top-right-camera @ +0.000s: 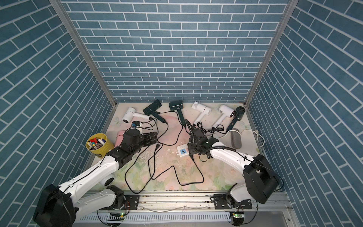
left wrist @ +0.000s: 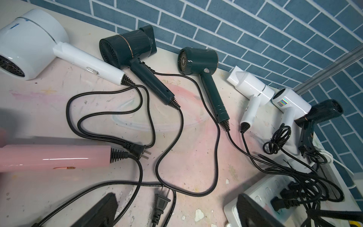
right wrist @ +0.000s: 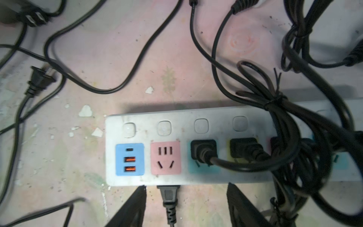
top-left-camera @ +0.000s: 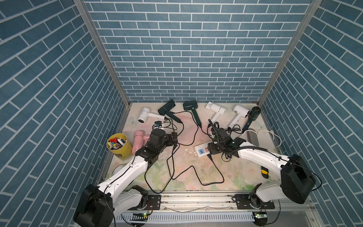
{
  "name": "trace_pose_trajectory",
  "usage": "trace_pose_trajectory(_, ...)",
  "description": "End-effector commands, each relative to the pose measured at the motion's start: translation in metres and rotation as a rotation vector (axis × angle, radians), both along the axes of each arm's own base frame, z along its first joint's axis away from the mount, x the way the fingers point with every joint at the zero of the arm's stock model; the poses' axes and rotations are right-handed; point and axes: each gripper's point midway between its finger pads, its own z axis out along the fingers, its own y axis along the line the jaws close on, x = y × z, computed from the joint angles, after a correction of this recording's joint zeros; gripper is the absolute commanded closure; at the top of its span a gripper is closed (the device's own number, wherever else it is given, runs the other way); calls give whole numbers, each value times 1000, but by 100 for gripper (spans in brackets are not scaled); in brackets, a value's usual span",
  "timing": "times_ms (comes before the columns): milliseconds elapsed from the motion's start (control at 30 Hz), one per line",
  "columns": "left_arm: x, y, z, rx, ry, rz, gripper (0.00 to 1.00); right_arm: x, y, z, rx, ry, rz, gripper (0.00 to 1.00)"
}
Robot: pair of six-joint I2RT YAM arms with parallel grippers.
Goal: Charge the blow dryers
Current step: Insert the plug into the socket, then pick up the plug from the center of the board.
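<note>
Several blow dryers lie along the back of the table: white, dark green, dark green, white, white and black. A pink one lies beside my left arm. My right gripper stands open at the near edge of the white power strip. A black plug between its fingers sits in the strip's near side, untouched. Several plugs sit in the strip. My left gripper is open over a loose plug.
A yellow cup of pens stands at the left edge. A grey fuzzy roll lies behind the right arm, and a yellow-and-black knife sits at the right. Black cords loop across the middle, and a tied bundle covers the strip's far end.
</note>
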Motion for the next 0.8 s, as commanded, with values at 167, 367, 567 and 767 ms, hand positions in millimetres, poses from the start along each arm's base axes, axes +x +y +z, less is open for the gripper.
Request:
trace_pose_trajectory(167,6,26,-31,-129,103,69,1,-23,31,29,100,38,141,26)
trace_pose_trajectory(367,10,49,-37,-217,125,125,1,-27,66,23,69,81,209,29)
trace_pose_trajectory(567,6,74,-39,-202,118,211,1,-17,107,15,52,107,195,34)
trace_pose_trajectory(767,3,94,-47,-235,131,285,1,-12,153,3,29,110,176,39)
